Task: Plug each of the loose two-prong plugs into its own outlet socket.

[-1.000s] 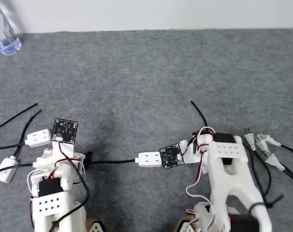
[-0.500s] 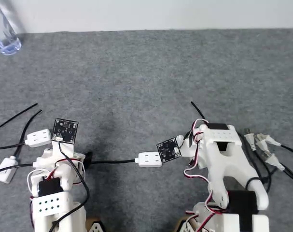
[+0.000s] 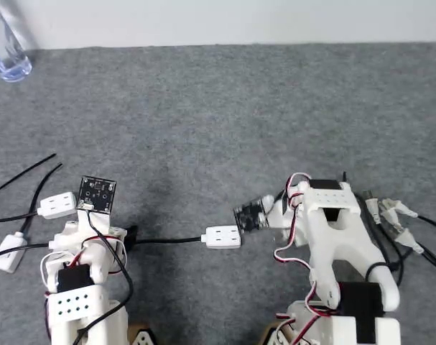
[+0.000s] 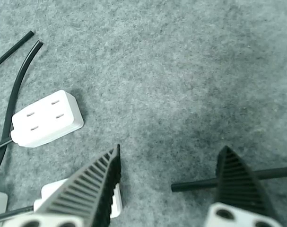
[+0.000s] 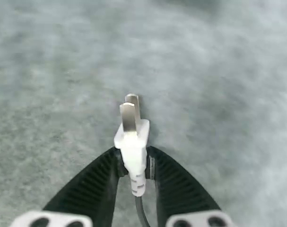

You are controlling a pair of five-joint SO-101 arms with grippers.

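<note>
My right gripper [image 5: 134, 158] is shut on a white two-prong plug [image 5: 132, 133], whose prongs point away over the grey carpet. In the high view the right arm's wrist [image 3: 255, 214] hangs just right of a white outlet socket [image 3: 222, 236] with a black cord. My left gripper [image 4: 170, 153] is open above the carpet with nothing between its fingers. A second white socket [image 4: 46, 118] [image 3: 57, 205] lies just beyond it, and a third socket [image 3: 8, 251] lies at the left edge. More loose plugs [image 3: 388, 213] lie to the right of the right arm.
Black cords [image 3: 27, 176] trail off the left side, and one black cord [image 4: 238, 178] runs under my left gripper. A clear water bottle [image 3: 6, 50] stands at the far left corner. A white wall [image 3: 225, 21] borders the far edge of the carpet.
The right arm's wrist has tilted and drawn slightly right of the middle socket, carrying the plug and its cord along. The left arm has not moved.
</note>
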